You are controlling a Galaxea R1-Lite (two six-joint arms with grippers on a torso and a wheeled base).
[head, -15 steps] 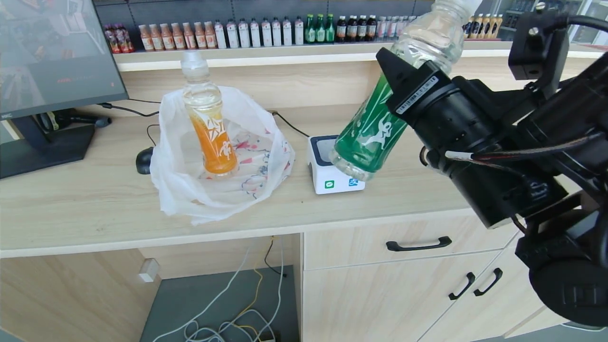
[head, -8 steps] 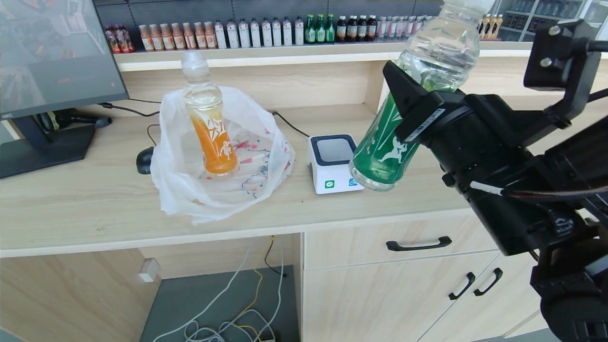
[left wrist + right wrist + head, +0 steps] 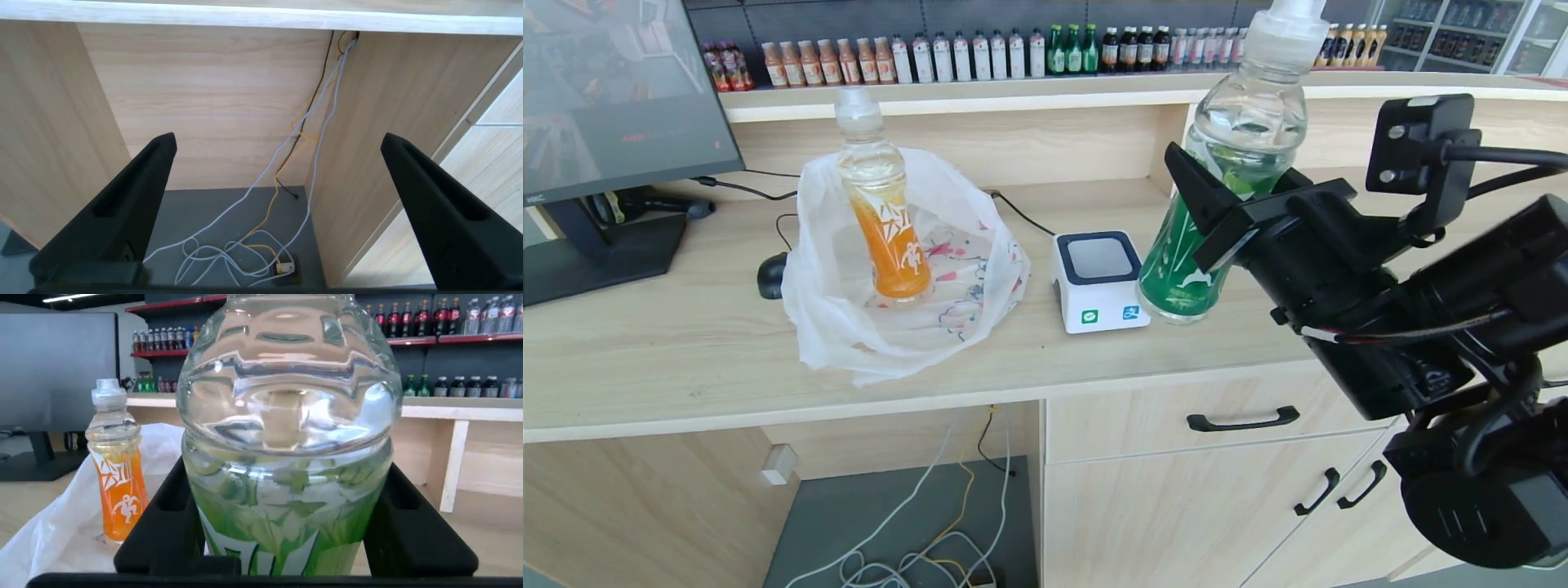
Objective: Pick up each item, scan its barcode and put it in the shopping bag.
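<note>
One clear, green-labelled, white-capped bottle (image 3: 1181, 249), nearly upright.

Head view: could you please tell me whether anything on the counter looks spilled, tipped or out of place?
Nothing stands out. The orange bottle stands in the shopping bag, the scanner sits flat on the counter, and the right gripper holds the capped green bottle beside the scanner; no spill is visible.

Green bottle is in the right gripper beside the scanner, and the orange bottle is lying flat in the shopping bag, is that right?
Not quite: the orange bottle stands upright in the shopping bag, not flat, as the head view shows. The rest holds: the right gripper grips the green bottle beside the scanner.
</note>
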